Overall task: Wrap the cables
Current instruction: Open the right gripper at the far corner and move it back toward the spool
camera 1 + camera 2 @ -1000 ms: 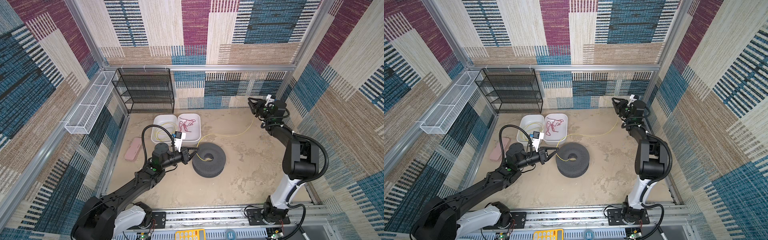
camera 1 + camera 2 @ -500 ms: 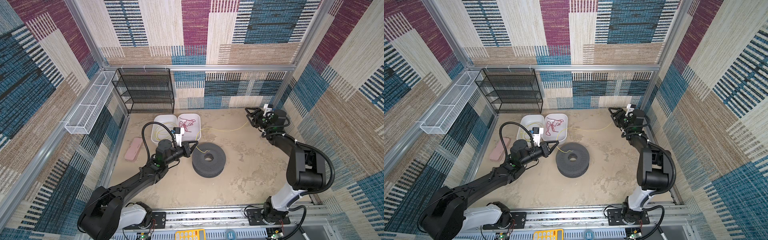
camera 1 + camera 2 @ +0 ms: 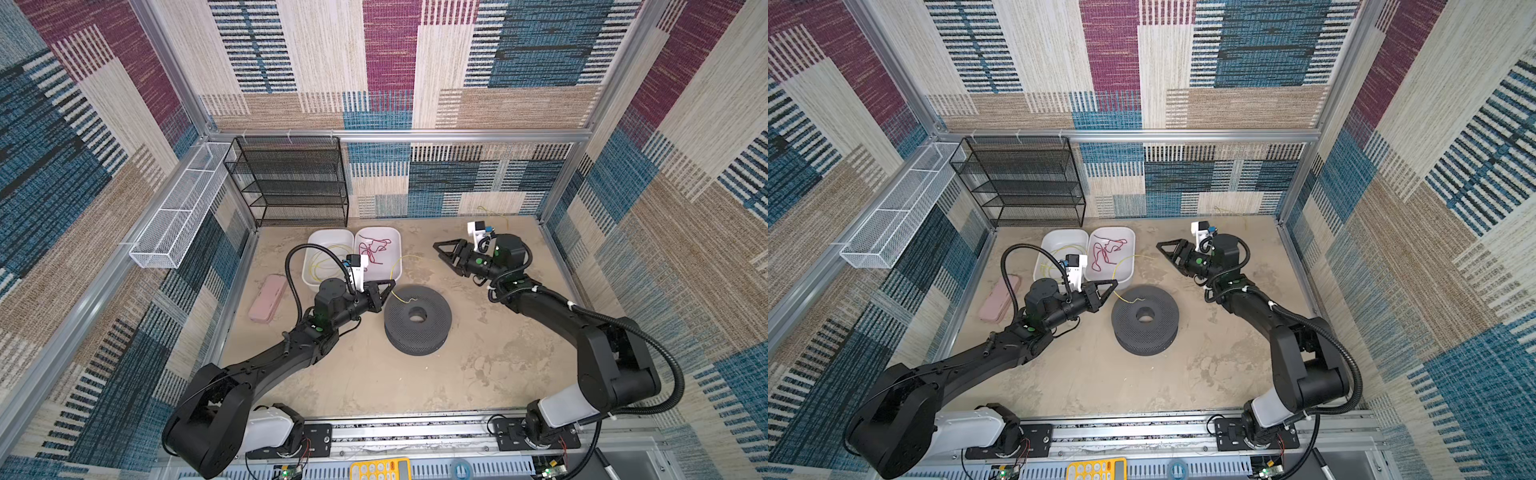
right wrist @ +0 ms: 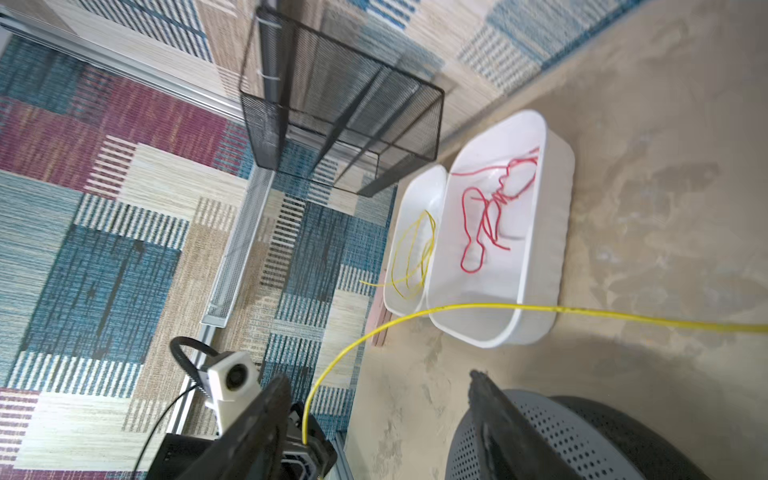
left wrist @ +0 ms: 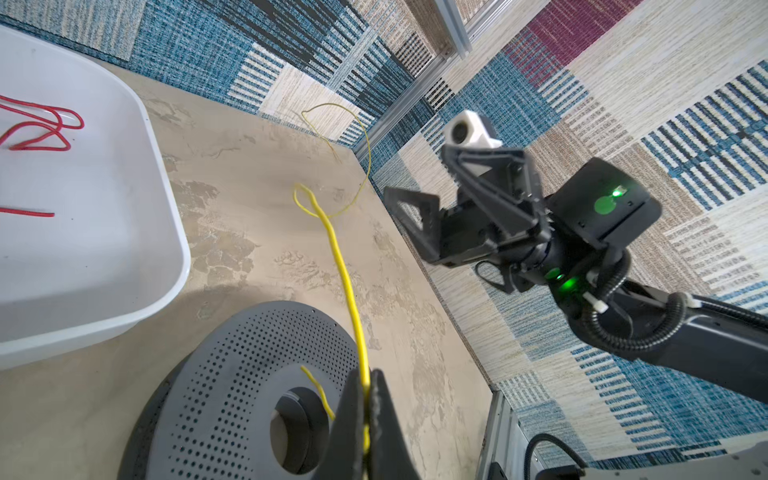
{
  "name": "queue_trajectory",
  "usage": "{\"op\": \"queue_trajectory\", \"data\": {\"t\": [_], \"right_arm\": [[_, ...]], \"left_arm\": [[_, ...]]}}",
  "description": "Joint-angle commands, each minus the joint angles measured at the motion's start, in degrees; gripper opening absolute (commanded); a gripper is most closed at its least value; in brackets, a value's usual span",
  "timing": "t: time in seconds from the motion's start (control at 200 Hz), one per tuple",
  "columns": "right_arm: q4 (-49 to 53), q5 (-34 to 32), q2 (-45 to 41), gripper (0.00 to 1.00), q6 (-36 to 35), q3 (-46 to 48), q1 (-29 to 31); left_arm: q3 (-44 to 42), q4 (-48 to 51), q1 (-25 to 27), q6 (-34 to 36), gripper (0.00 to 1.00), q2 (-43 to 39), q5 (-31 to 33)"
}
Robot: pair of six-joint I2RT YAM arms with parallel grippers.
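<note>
The cables are thin yellow wire. One strand (image 3: 405, 257) (image 3: 1133, 257) arcs slack over the floor from my left gripper (image 3: 392, 284) (image 3: 1115, 283), which is shut on it (image 5: 345, 274) just above the dark grey perforated spool (image 3: 417, 318) (image 3: 1145, 318) (image 5: 232, 374). A short yellow end lies by the spool's hole. More yellow loops (image 4: 411, 253) lie in the left white tub (image 3: 309, 257). My right gripper (image 3: 440, 249) (image 3: 1163, 248) (image 4: 378, 378) hangs open and empty right of the tubs, pointing at them. The strand (image 4: 457, 307) runs past in front of it, untouched.
The right white tub (image 3: 398, 249) holds a red cord (image 3: 374, 251). A black mesh shelf (image 3: 291, 183) stands at the back, a white wire basket (image 3: 178, 216) on the left wall. A pink case (image 3: 268, 297) lies left of my left arm.
My right gripper has opened, let go of the yellow strand and swung from the back right corner toward the tubs. The strand went slack. My left gripper shifted slightly toward the back, still shut.
</note>
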State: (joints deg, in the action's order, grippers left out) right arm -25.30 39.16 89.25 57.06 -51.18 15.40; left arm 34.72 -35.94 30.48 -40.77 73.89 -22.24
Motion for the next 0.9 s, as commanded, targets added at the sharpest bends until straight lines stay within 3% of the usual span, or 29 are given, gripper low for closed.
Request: {"op": "queue_trajectory", "data": {"t": [0.0, 0.115, 0.315, 0.396, 0.506, 0.566, 0.601, 0.631, 0.761, 0.831, 0.896], "right_arm": [[-8.35, 0.53, 3.37, 0.72, 5.21, 0.33, 2.08], [-13.62, 2.56, 7.83, 0.72, 9.65, -2.6, 4.46], [-14.38, 3.54, 12.63, 0.7, 12.51, -8.65, 9.39], [-15.71, 4.3, 13.31, 0.57, 13.66, -8.94, 10.23], [-16.46, 3.95, 12.41, 0.18, 14.57, -7.57, 10.36], [-16.08, 3.61, 11.34, 0.07, 14.23, -6.95, 10.35], [-15.77, 3.35, 10.55, 0.0, 13.84, -6.56, 10.35], [-15.6, 3.16, 10.04, 0.0, 13.66, -6.36, 10.34], [-14.32, 2.12, 7.37, 0.0, 13.18, -5.86, 10.35], [-13.59, 1.03, 5.93, 0.0, 12.93, -5.73, 10.35], [-13.0, 0.03, 4.79, 0.0, 12.89, -5.69, 10.35]], "left_arm": [[-0.02, -4.3, -0.02, -0.84, 0.0, 0.16, -2.57], [-0.12, -3.84, -0.05, -0.86, 0.0, 0.3, -3.97], [-0.53, -2.76, 0.0, -0.27, 0.0, -0.43, -4.48], [-0.1, -1.67, 0.03, 0.46, 0.0, -0.89, -4.52], [0.41, -0.32, 0.07, 1.26, 0.0, -1.11, -4.82], [0.52, -0.18, -0.07, 1.5, 0.0, -1.02, -4.88], [0.53, 0.03, 0.01, 1.63, 0.04, -1.09, -4.84], [0.6, 0.22, -0.05, 1.74, 0.1, -1.04, -4.9], [0.05, 2.19, -0.03, 2.84, 0.56, -2.02, -4.61], [-1.94, 1.5, -0.04, 3.07, 0.67, -3.1, -3.44], [-4.97, -3.12, 0.1, 2.63, 0.69, -3.74, -1.69]]}}
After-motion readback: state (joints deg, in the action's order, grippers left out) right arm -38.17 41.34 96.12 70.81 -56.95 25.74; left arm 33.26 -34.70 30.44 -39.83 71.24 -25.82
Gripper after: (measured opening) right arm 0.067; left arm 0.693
